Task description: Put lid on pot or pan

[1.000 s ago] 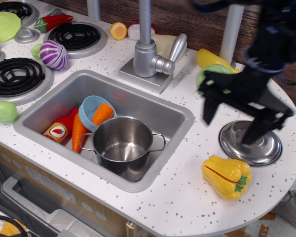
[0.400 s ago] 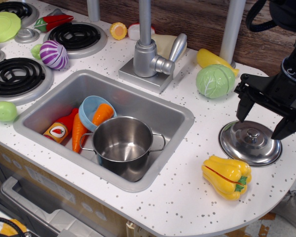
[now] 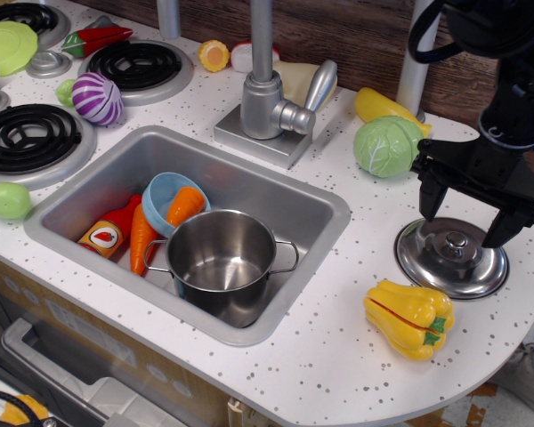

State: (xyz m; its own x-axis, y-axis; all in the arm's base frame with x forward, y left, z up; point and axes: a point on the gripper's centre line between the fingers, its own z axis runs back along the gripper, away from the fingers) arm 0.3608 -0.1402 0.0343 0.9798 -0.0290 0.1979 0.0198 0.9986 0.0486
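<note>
Hovering spread hand (image 3: 464, 207) straddling lid (image 3: 451, 258) knob, seemingly untouched, pot (image 3: 221, 260) open-topped in sink (image 3: 316, 200)

Single view only. Mounted above the near edge of the counter (image 3: 338, 356), angled down and toward the far wall. Close range; frames sink (image 3: 325, 209) centrally, stove burners (image 3: 27, 138) at left.

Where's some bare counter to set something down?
Free: the speckled white counter between the steel sink and yellow toy pepper. Crowded: the sink, holding the shiny steel pot, and around the domed steel lid.
</note>
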